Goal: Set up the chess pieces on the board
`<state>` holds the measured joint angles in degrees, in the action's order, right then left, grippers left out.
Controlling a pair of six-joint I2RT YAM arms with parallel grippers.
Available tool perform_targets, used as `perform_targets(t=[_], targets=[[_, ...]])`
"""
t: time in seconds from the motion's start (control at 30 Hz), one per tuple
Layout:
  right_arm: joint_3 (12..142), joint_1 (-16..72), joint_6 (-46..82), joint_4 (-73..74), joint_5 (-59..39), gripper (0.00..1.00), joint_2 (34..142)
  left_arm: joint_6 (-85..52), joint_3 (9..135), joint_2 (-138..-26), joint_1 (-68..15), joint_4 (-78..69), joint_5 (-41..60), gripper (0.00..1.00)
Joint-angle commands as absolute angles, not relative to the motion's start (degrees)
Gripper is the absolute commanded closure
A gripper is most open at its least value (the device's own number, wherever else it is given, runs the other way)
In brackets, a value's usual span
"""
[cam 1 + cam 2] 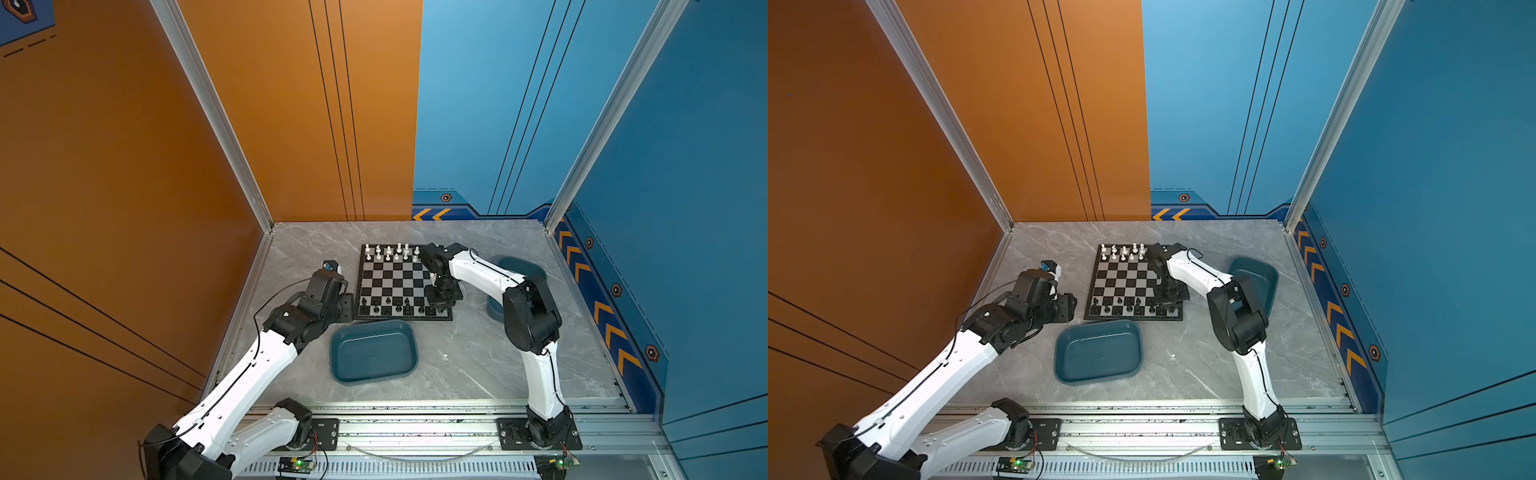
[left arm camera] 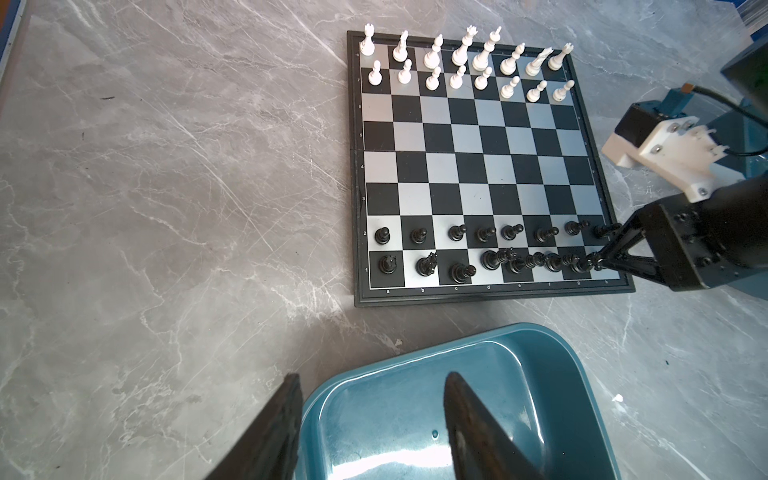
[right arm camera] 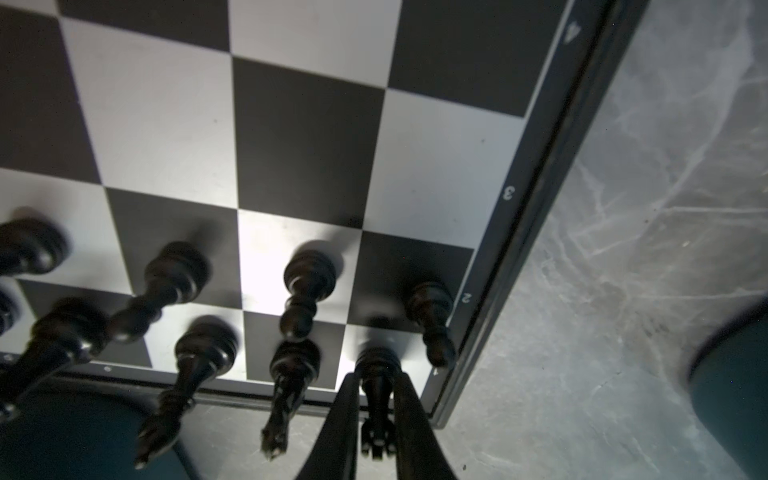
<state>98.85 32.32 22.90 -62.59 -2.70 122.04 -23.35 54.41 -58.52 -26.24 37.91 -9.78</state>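
Black rook is sitting at the corner square of the board, file h, rank 1. My right end effector is clamping its stem. My left end effector is hanging with fingers apart over the teal tray.

Judgement: I am aiming to seat the base flat and centred, then part the fingers gently, avoiding the adjacent pawn.

Rim is showing letters a–h and numbers 1–8. No brand is showing.
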Motion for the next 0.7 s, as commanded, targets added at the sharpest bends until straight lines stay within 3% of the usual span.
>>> perform_targets(t=[0.0, 0.67], targets=[[97.7, 32.7, 24.1, -64.5, -1.1, 0.81, 119.2, -23.0, 54.0, -57.2, -25.8, 38.1, -8.8, 0.44], [98.9, 32.6, 24.7, -64.7, -1.1, 0.57, 115.3, -23.4, 53.3, -55.3, -25.8, 38.4, -9.2, 0.44]])
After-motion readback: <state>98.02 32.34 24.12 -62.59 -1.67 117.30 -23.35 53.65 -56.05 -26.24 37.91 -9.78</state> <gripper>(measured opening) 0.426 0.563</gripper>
